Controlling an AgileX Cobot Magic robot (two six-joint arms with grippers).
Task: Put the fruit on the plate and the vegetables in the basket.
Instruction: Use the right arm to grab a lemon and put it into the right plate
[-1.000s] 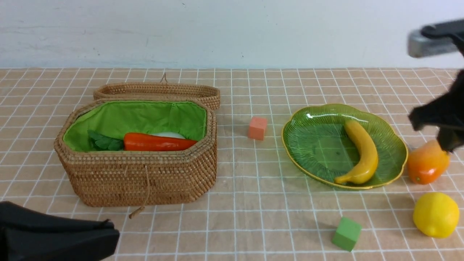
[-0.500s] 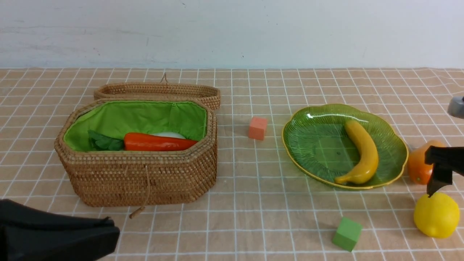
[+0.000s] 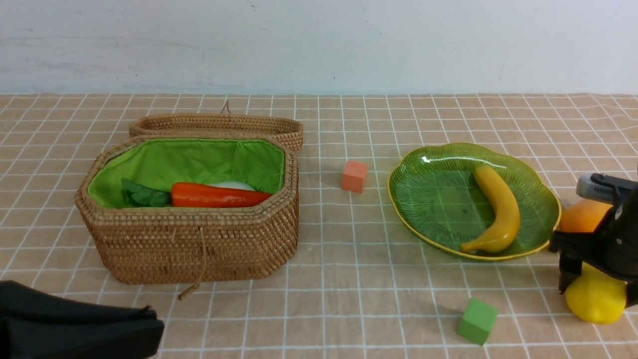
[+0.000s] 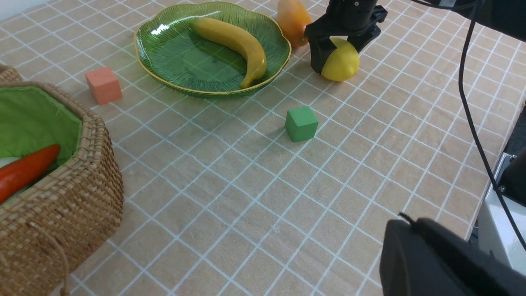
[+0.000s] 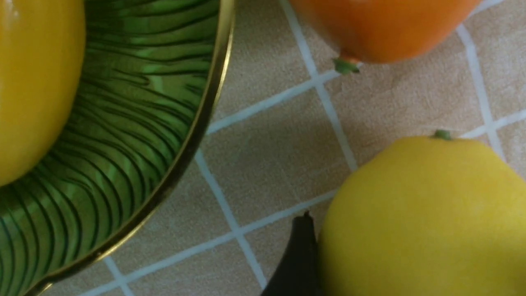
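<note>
Fingers [image 4: 317,56] straddle lemon [image 4: 342,62]; mango [image 4: 292,18], plate [image 4: 164,46] close beside.

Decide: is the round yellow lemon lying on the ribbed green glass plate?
No; the yellow lemon sits on the cloth, outside the green plate.

A robotics lab test setup: a surface [image 3: 359,279] draped in tan checked cloth against a bare white wall [image 3: 319,45], staged with a toy banana [image 3: 498,209] and a green foam cube [image 3: 477,321].
</note>
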